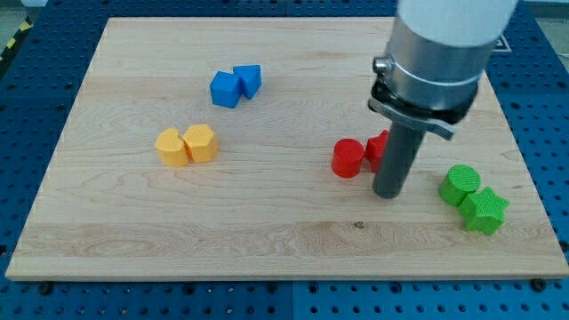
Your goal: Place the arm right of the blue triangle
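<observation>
Two blue blocks sit at the view's upper left of centre: a blue cube (225,89) and, touching it on its right, the blue triangle (249,78). My tip (388,193) is far from them, toward the view's lower right, just right of a red cylinder (348,158). A second red block (378,147) is partly hidden behind the rod.
Two orange blocks (172,148) (202,142) stand side by side at the view's left. A green cylinder (460,185) and a green star (484,212) sit at the right. The wooden board (267,222) lies on a blue pegboard table.
</observation>
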Action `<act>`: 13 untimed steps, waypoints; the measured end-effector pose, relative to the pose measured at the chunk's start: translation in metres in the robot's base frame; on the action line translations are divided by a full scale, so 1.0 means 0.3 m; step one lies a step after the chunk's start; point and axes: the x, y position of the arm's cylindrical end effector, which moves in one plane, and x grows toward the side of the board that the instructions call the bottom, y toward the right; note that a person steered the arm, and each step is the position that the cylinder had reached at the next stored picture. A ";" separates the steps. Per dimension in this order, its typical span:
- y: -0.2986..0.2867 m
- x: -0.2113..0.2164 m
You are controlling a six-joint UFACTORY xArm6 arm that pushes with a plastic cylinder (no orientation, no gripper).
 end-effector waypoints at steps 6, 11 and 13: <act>0.082 0.136; -0.143 0.183; -0.143 0.276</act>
